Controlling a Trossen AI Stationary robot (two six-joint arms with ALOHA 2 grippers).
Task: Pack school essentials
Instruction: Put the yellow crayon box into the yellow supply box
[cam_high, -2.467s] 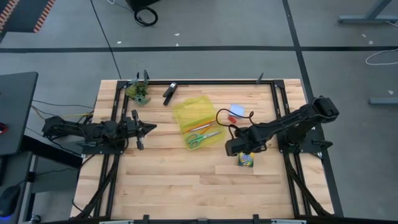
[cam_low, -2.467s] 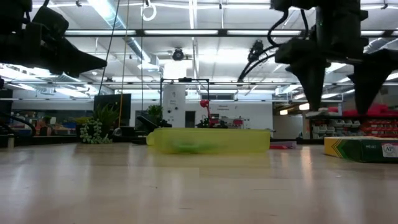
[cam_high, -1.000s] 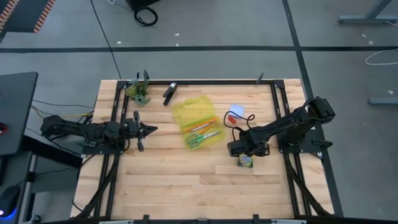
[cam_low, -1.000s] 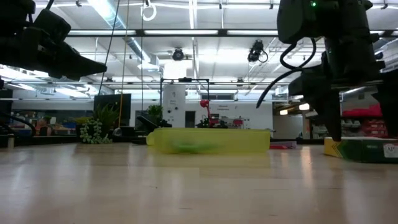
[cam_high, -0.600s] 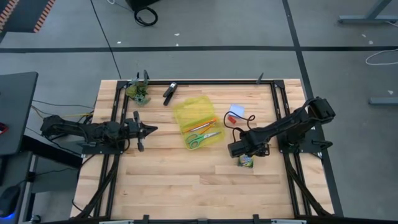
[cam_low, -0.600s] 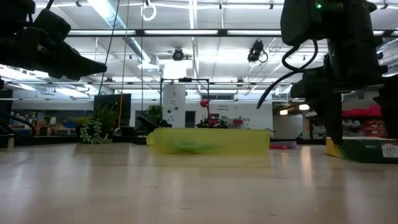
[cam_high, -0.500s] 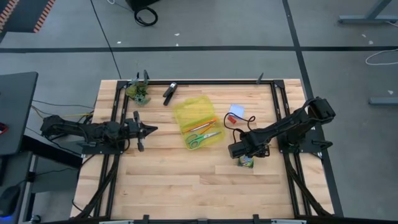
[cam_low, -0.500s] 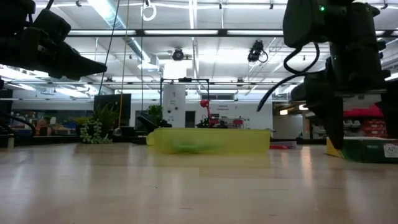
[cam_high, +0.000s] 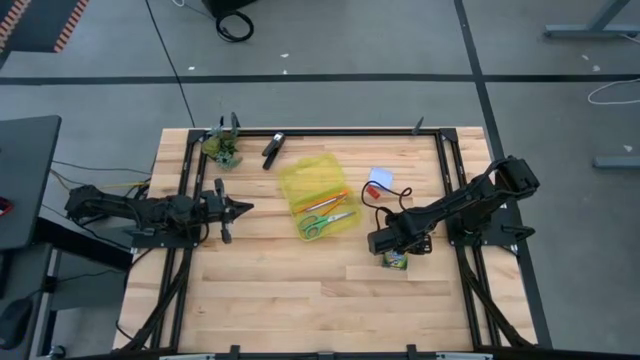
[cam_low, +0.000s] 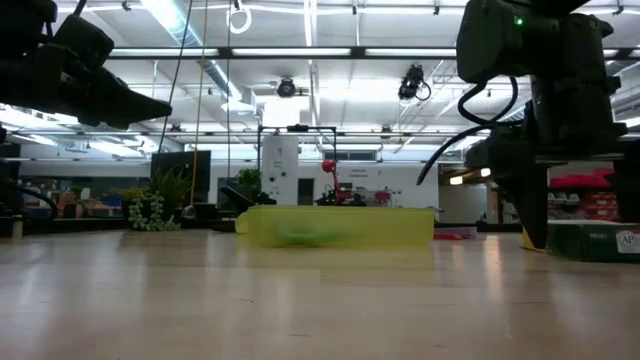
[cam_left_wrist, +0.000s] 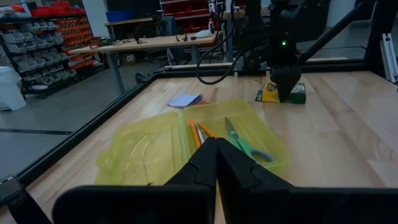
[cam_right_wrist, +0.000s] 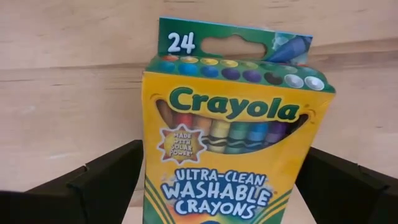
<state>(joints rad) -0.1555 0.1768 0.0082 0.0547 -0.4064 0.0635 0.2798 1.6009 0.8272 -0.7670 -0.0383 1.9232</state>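
The green-yellow crayon box (cam_right_wrist: 231, 118) lies flat on the table toward its right side (cam_high: 397, 259). My right gripper (cam_high: 398, 240) is open and points down over it, one finger (cam_right_wrist: 102, 180) on each long side. A clear yellow case (cam_high: 318, 195) at mid-table holds two orange pencils (cam_left_wrist: 196, 132) and the green-handled scissors (cam_high: 325, 223). The pale blue notepad (cam_high: 381, 177) and the tiny red eraser (cam_high: 371, 189) lie beyond the right gripper. My left gripper (cam_high: 243, 208) hovers shut left of the case. I cannot make out the purple pen. My right gripper comes at the crayon box from above with its fingers astride the box's width. Whether the fingers touch the box's sides (cam_right_wrist: 146, 155) I cannot tell. The box lies flat on the table.
A black clip-like object (cam_high: 272, 149) and a small green plant-like clump (cam_high: 224, 148) sit near the far-left corner. A black frame (cam_high: 440, 150) runs round the table. Bare wood stretches along the near half (cam_high: 300, 290).
My right gripper has sunk lower over the crayon box, so its fingertips now reach down near the table on either side of it. The box, the case and my left arm have stayed put.
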